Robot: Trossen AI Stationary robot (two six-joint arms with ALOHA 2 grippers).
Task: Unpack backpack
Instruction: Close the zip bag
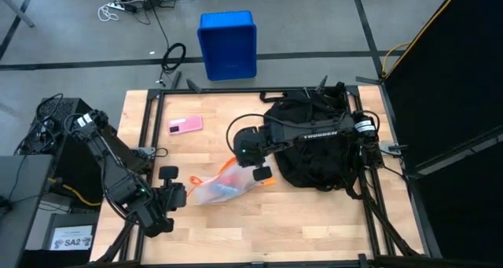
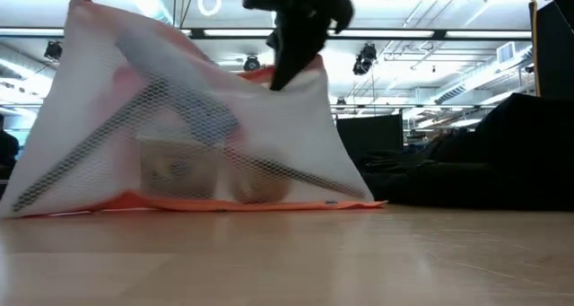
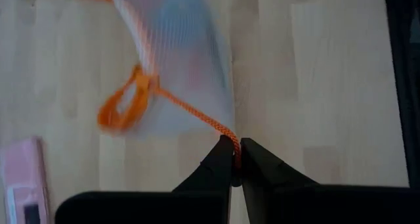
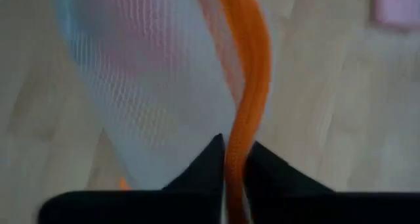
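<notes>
The backpack (image 1: 314, 146) sits slumped on the bench (image 1: 314, 221), on the side toward the right arm's base, black fabric bunched, straps trailing at its edges. Whether its mouth is open or anything remains inside cannot be told from here.

Just beside the backpack is a white mesh bag (image 1: 220, 185) with orange trim, already out and held up by both grippers; low view shows a pale tub-like shape and other blurred things inside it. Further from the backpack, past the mesh bag, a flat pink item (image 1: 185, 125) lies alone on the bench. So at least two things look unpacked.

Right gripper (image 1: 261, 174) is between backpack and mesh bag, fingers pressed together on the bag's orange edge. Left gripper (image 3: 235, 159) is at the mesh bag's far end from the backpack, fingers pinching the orange cord (image 3: 197, 115).

Blue crate (image 1: 227, 44) stands on the floor beyond the bench, well apart from the backpack.

Judgement: partway. Mesh bag needs setting down and releasing, then backpack needs checking for remaining contents.
</notes>
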